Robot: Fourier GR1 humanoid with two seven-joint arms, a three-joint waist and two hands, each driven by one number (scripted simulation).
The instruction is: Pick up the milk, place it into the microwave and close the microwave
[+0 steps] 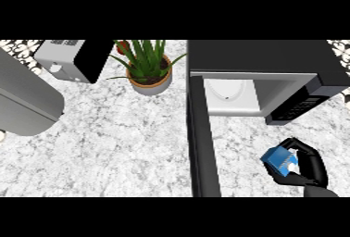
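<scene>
Since my right hand (308, 167) has its fingers wrapped round the milk (280, 160), out in front of the open microwave (273, 60), I'd carry it up into the cavity, keeping well right of the swung-out door (202, 139). Left hand's out of view.

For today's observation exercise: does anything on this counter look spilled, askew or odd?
Nothing stands out. The black microwave is open, its door swung out; the right hand holds the blue milk carton tilted; the potted plant stands upright.
</scene>
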